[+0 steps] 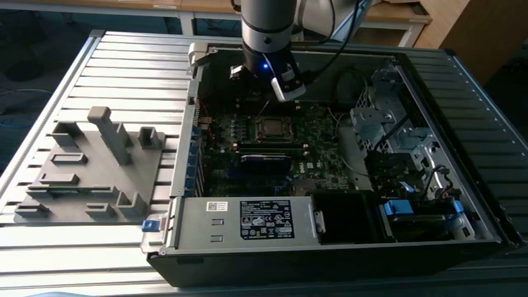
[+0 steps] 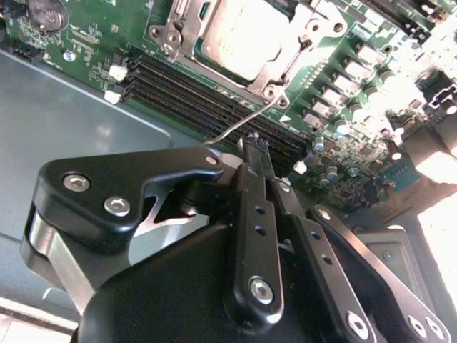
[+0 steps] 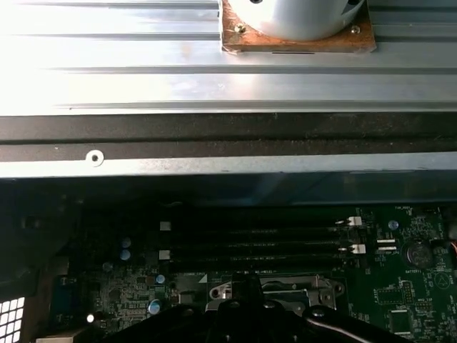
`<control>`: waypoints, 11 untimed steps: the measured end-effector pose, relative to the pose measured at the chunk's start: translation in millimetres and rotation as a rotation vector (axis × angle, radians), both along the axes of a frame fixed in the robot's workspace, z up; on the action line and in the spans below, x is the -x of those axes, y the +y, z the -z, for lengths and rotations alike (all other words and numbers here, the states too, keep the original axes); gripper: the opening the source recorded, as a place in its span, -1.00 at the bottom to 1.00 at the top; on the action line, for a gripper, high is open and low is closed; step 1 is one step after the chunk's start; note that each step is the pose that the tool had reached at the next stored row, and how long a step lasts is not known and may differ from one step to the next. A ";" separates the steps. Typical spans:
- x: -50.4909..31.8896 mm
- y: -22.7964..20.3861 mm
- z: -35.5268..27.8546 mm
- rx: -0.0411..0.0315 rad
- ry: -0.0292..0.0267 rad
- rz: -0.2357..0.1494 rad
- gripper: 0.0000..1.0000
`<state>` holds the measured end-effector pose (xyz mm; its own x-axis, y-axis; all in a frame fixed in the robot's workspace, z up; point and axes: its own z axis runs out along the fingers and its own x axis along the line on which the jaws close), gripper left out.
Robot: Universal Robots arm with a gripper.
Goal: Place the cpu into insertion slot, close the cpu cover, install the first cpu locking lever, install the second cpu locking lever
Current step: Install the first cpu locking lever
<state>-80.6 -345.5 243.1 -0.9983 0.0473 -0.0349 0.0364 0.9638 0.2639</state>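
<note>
The cpu (image 2: 232,36) lies in the insertion slot (image 1: 272,127) on the green board, its silvery top showing through the window of the cpu cover (image 2: 275,68), which lies flat over it. A thin wire locking lever (image 2: 232,128) sticks out from the socket corner, unlatched, and runs over the memory slots. My gripper (image 2: 253,143) is shut, with its black fingertips right beside that lever; I cannot tell whether they touch it. In the exterior view the gripper (image 1: 285,93) hangs inside the open case, just behind the socket.
Long black memory slots (image 2: 200,93) lie between gripper and socket. The case wall (image 3: 214,168) is close behind. A drive cage (image 1: 387,117) stands at the exterior view's right, and a labelled power supply (image 1: 247,219) at the front. A grey fixture plate (image 1: 91,167) sits outside at the left.
</note>
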 end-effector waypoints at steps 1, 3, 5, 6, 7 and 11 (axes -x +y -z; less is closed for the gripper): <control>-0.9 0.2 0.3 0.0001 0.0001 0.000 -0.79; -2.4 1.1 0.9 0.0002 0.0001 0.000 -0.79; -4.1 2.2 1.5 0.0000 0.0001 0.000 -0.79; -4.9 2.7 1.8 0.0001 0.0001 0.000 -0.79; -5.8 3.0 2.1 0.0001 0.0000 0.000 -0.79; -9.7 3.7 3.3 -0.0001 0.0000 0.000 -0.79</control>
<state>-70.9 -341.8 239.8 -0.9983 0.0473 -0.0349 0.0365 0.9638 0.2640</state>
